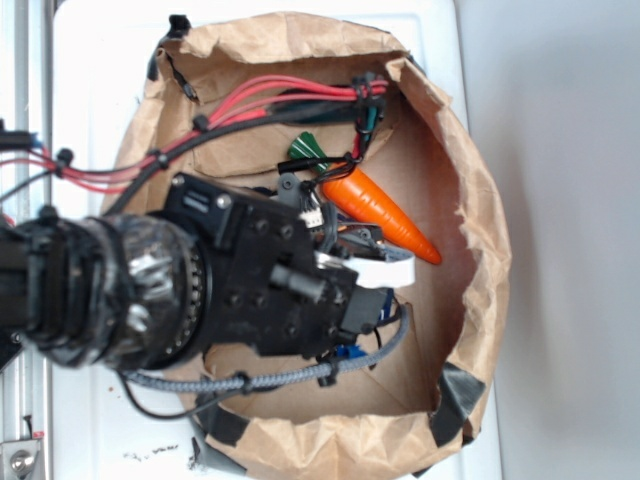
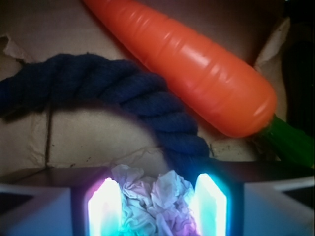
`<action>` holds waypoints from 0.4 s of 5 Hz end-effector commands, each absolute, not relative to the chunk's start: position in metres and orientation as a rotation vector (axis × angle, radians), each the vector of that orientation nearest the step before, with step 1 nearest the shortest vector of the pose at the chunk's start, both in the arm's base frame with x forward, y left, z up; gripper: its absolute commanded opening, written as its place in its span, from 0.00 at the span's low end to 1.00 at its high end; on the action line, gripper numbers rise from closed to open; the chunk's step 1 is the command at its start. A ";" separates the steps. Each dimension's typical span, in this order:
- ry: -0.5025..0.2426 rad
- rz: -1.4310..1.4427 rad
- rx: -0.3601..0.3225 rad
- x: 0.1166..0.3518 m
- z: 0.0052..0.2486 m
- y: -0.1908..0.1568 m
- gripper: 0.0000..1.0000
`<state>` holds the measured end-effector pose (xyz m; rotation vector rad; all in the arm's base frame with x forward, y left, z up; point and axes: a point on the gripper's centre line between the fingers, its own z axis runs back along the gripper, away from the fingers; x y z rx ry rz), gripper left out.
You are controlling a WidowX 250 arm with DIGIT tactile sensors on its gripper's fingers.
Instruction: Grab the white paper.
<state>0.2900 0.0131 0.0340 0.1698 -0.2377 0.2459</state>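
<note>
At the bottom centre of the wrist view, the crumpled off-white ball of paper (image 2: 153, 201) sat between the glowing fingers (image 2: 210, 202) of the black robot gripper (image 2: 156, 206), which looked closed on it. A dark blue twisted rope (image 2: 147, 105) touched its upper right edge; the smooth orange plastic toy carrot (image 2: 192, 64) lay diagonally beyond. The crinkled brown paper bag (image 1: 480, 210) walled everything in, leaving only upward room.

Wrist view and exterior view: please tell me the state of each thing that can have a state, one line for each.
white paper: crumpled, sitting between the two fingers of the hand.
hand: lowered into the bag, fingers on both sides of the paper; full closure cannot be told.
carrot: lying flat, not held.
blue rope: lying curved, beside the carrot.
brown paper bag: open, rim rolled down.
</note>
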 end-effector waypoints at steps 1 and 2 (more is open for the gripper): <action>-0.270 0.241 0.155 0.292 0.057 0.022 0.00; -0.252 0.256 0.058 0.290 0.106 0.017 0.00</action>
